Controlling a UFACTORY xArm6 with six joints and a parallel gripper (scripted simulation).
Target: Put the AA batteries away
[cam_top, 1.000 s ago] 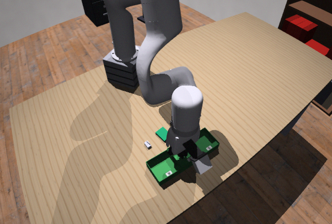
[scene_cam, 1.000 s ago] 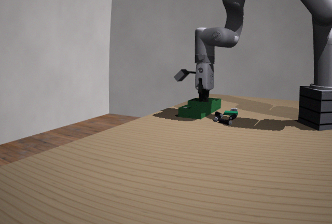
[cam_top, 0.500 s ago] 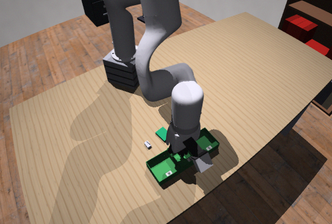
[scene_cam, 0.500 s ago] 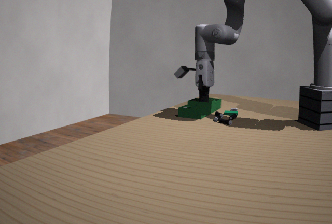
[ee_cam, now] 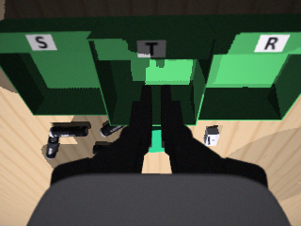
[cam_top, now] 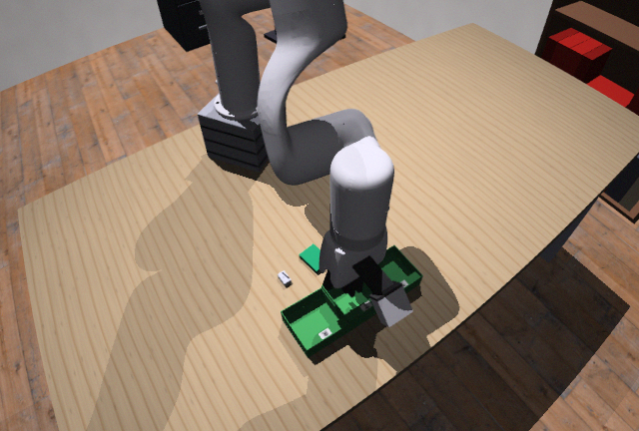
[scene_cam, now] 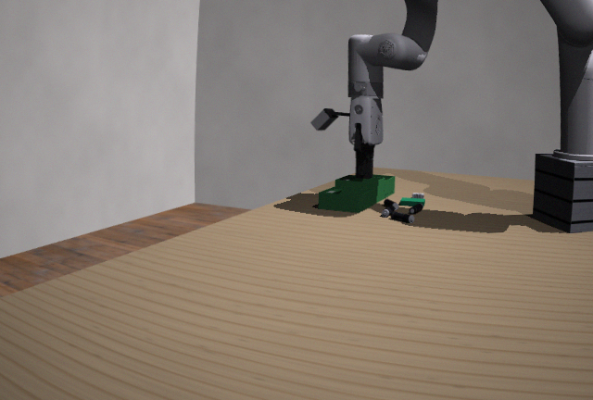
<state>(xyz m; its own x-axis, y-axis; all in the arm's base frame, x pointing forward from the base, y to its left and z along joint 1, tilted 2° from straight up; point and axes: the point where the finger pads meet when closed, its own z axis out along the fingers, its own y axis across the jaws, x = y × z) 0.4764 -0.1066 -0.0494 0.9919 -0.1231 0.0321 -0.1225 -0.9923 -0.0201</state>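
My gripper point(scene_cam: 363, 176) point(ee_cam: 156, 99) is slightly open and empty, its fingertips low over the middle bin T point(cam_top: 346, 303) point(ee_cam: 169, 72). Bin S point(cam_top: 399, 266) point(scene_cam: 334, 202) point(ee_cam: 66, 72) stands beside bin T, at the left in the wrist view; no battery shows on the visible part of its floor. Several dark AA batteries lie on the table beside the bins: one point(ee_cam: 69, 131) point(scene_cam: 402, 217) touches or nearly touches another point(ee_cam: 52, 147), a third point(ee_cam: 112, 128) lies close to bin T, and one more point(ee_cam: 100, 149) is partly hidden by my gripper.
Bin R point(cam_top: 312, 323) point(ee_cam: 245, 71) stands on bin T's other side. A flat green block point(cam_top: 311, 256) point(scene_cam: 412, 202) point(ee_cam: 156, 141) and a small white block point(cam_top: 284, 278) point(scene_cam: 418, 195) point(ee_cam: 212, 137) lie on the table on the robot base's side. The table's edge runs beyond the bins.
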